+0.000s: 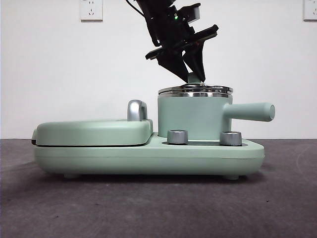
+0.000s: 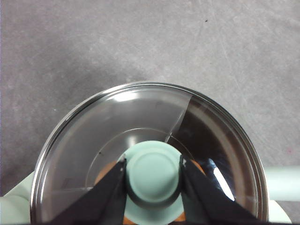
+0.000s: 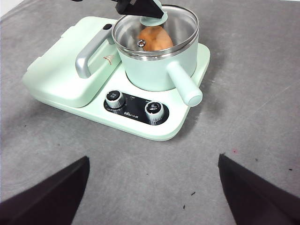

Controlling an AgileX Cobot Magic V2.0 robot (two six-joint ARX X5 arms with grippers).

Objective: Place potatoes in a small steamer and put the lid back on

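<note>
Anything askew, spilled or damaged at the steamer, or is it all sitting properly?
Nothing stands out. The lid sits level on the small steamer, the potato is inside under the glass, and the left gripper is closed on the lid's knob. No spill shows. The right gripper waits open, clear of the appliance.

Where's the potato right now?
Inside the small steamer, seen through the lid in the right wrist view as the potato. The left gripper is clamped on the lid's knob above it.

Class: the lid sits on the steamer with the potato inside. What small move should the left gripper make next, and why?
Probably open the left gripper and lift away: the lid rests level on the small steamer, the potato shows through the glass, and the jaws clasp the knob.
</note>
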